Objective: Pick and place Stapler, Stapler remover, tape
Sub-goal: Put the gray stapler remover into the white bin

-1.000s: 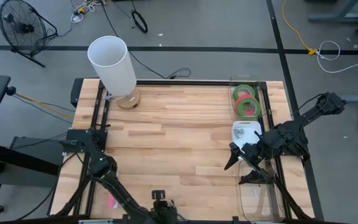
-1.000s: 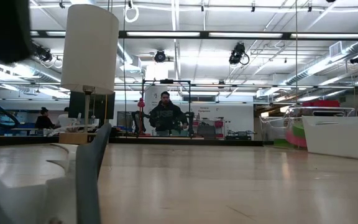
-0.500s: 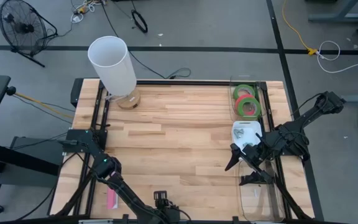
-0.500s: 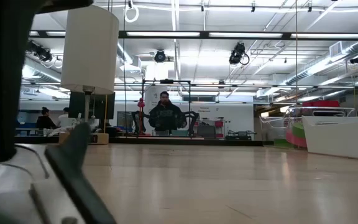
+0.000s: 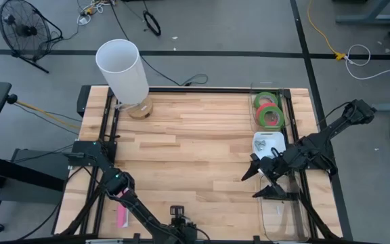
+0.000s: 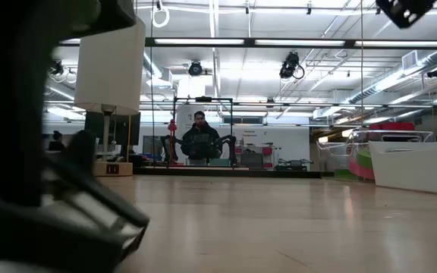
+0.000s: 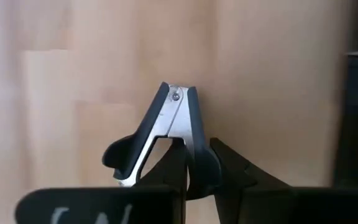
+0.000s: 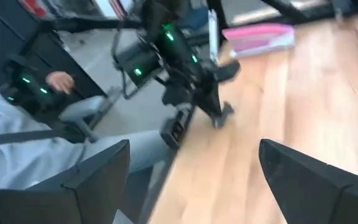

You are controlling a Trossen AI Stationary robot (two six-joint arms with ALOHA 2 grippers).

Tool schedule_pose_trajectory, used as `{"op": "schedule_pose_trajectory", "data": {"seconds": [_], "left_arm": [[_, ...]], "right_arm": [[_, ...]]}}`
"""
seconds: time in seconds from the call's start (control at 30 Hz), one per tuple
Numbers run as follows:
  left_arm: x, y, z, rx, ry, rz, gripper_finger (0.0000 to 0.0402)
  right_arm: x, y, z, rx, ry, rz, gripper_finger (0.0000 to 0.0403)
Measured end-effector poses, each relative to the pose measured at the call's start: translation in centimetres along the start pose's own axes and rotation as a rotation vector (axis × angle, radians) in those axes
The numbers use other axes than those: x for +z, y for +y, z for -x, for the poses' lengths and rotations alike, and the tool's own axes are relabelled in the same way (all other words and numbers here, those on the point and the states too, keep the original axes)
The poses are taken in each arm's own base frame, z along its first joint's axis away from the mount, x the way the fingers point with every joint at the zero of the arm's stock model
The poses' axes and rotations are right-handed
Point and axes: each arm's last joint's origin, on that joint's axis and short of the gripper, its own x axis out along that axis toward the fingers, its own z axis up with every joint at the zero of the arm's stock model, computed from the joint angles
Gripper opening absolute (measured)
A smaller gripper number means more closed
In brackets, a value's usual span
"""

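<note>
1. The left hand (image 7: 194, 177) is just closing on the staple remover (image 7: 160, 134) where it lies on the bare worktop (image 5: 195, 146). In the high view the left arm has lowered toward the worktop over the last second, so the carry is still to come.

2. The right hand (image 5: 263, 179), fingers spread wide and holding nothing, has shifted slightly inward from the clear bins (image 5: 279, 210) at the right edge. My guess is that it is clearing room or waiting its turn.

3. The tape (image 5: 268, 108), 2 green rolls and 1 red-pink, lies in the far bin at the right side, unchanged, so that item looks done.

4. The pink stapler (image 5: 122, 217) lies at the near left edge of the worktop, untouched and well apart from the bins. It is probably the last item to move.

5. A person's hand (image 8: 58, 79) shows beyond the worktop in the right wrist view.
</note>
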Motion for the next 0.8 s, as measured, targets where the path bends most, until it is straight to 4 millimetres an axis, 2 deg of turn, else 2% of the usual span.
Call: {"op": "schedule_pose_trajectory", "data": {"seconds": [0.17, 0.4, 0.63, 0.8], "left_arm": [[0.0, 1.4, -0.5, 0.154, -0.008, -0.025, 0.0043], [1.5, 4.6, -0.8, 0.358, -0.055, -0.031, 0.0043], [3.9, 7.8, 1.2, 0.497, -0.239, 0.005, 0.0043], [5.5, 9.0, 3.3, 0.522, -0.384, 0.036, 0.0043]], "right_arm": [[-0.5, -0.2, -1.1, -0.017, 0.042, -0.045, 0.0355], [-0.5, -0.4, -2.9, -0.034, -0.006, -0.028, 0.0355], [-0.3, -0.5, -3.3, -0.077, -0.049, 0.022, 0.0355], [-0.2, -0.8, -3.3, -0.175, -0.093, 0.022, 0.0355]]}}
